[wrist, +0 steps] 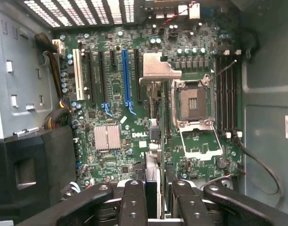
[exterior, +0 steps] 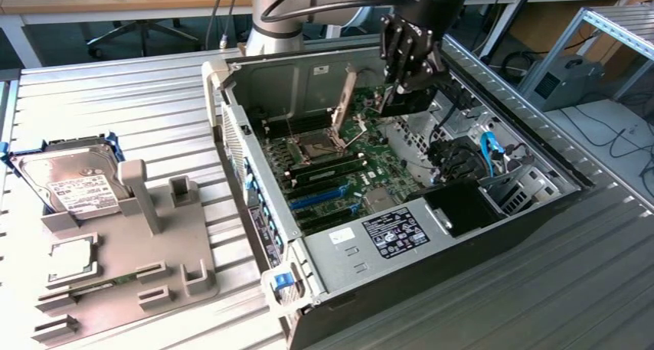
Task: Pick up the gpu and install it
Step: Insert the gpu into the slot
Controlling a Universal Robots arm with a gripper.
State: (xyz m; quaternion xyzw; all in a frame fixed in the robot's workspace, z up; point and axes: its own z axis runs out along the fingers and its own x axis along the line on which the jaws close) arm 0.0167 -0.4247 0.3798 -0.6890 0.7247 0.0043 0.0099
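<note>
My gripper (exterior: 402, 88) hangs inside the open computer case (exterior: 230, 128), above the far end of the green motherboard (exterior: 348, 170). It is shut on the gpu (exterior: 409, 103), a dark thin card held on edge below the fingers. In the wrist view the gpu (wrist: 158, 70) runs edge-on away from the gripper (wrist: 155, 200), and its silver bracket end floats over the board between the blue slot (wrist: 126, 77) and the open CPU socket (wrist: 193, 103). The card is clear of the board and sits in no slot.
The blue slots (exterior: 322, 198) lie near the power supply (exterior: 394, 231). Drive bays and blue cables (exterior: 491, 155) fill the case's side at the exterior view's right. A hard drive (exterior: 72, 185) and a grey parts holder (exterior: 122, 266) lie outside the case, at the exterior view's left.
</note>
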